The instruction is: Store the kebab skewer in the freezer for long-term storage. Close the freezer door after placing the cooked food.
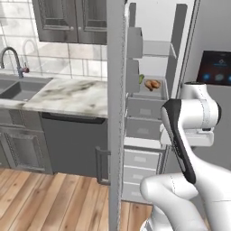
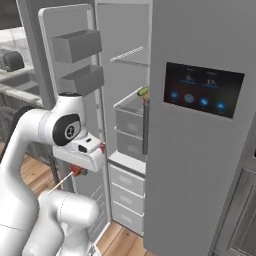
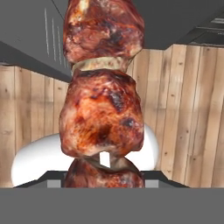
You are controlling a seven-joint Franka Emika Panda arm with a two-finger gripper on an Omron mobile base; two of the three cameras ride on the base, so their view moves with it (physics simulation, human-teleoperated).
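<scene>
**Kebab skewer held at hand, freezer standing open**

Kebab skewer [image 3: 103,100] clamped in the gripper [image 2: 75,171], jaws narrowed on it. Seen in hand view as browned meat chunks stacked in a column, long axis running across the line of sight of the hand, out over the wood floor [image 3: 192,113]. In right base view a thin stick slants down and left from the red piece at the hand, near the front of the arm and low, well short of the shelves.

Freezer [image 1: 149,90] open, white inside, shelves above, grey drawers [image 1: 142,164] below. Food items [image 1: 152,84] lying on a middle shelf. Freezer door [image 1: 116,113] swung out toward the near side, edge-on in left base view, grey bins [image 2: 77,60] on its inner face. Open gap between door edge and compartment. Touchscreen door [image 2: 200,125] shut on the right, bounding the opening. Marble counter [image 1: 67,95] and sink [image 1: 18,88] left of the door, apart.
</scene>
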